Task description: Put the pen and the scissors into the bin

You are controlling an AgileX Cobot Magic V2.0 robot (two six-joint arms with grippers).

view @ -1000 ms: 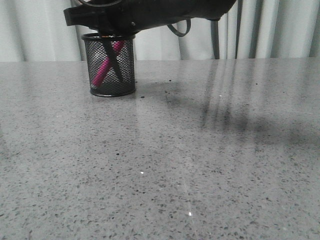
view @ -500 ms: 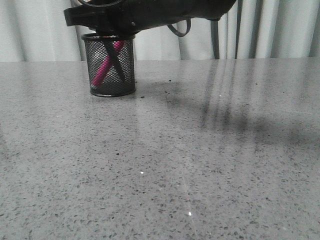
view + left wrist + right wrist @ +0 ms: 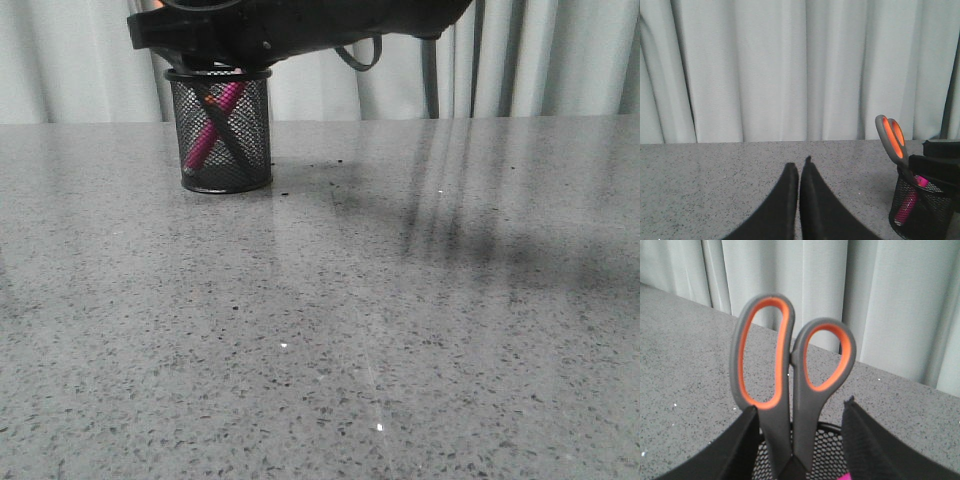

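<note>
The scissors (image 3: 790, 385) stand in the bin (image 3: 219, 150) beside the pen (image 3: 212, 130); the right gripper (image 3: 800, 440) is about half open, closing. The left gripper (image 3: 799, 172) rests pinched together, empty; next, lift clear.

A grey speckled stone-look worktop (image 3: 400, 330) fills the lower part of the front view, glossy enough to carry pale streaky reflections and soft dark shadows. It runs back to a wall of pale pleated curtains. One thing stands directly on it: a small black wire-mesh cylindrical cup with a solid black rim (image 3: 225, 135), upright, far back on the left side near the curtains. A few tiny dark specks lie scattered on the surface just beside the cup.
</note>
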